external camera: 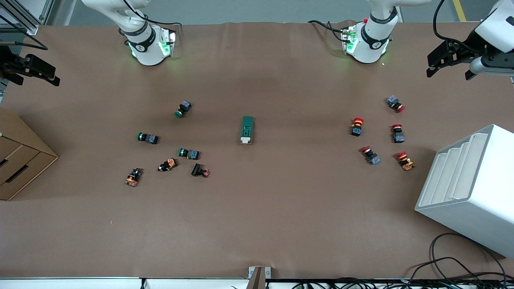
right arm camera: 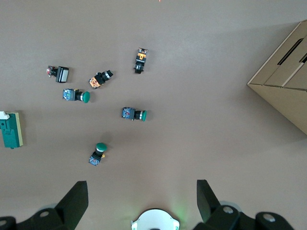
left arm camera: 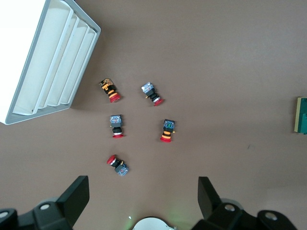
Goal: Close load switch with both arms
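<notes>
Nearest the front camera, your white ribbed bin sits tilted at the left arm's end of the table, its lower corner cut off by the frame edge. At the right arm's end, the cardboard box is only partly in view.

The table is covered in smooth, matte brown paper. Your load switch, a small dark-green rectangular block with a cream lever piece at its nearer end, lies flat near the table's middle, between two scatters of push-buttons. Both wrist views crop it at their edges. Red-capped push-buttons lie toward the left arm's end; green-capped push-buttons and orange-bodied push-buttons lie toward the right arm's. Their fine details are too small to make out.

Your left gripper hangs above the table's edge at the left arm's end, black fingers spread wide, gripping nothing. Your right gripper hangs at the right arm's end, fingers equally wide apart and empty. Both arms wait.
</notes>
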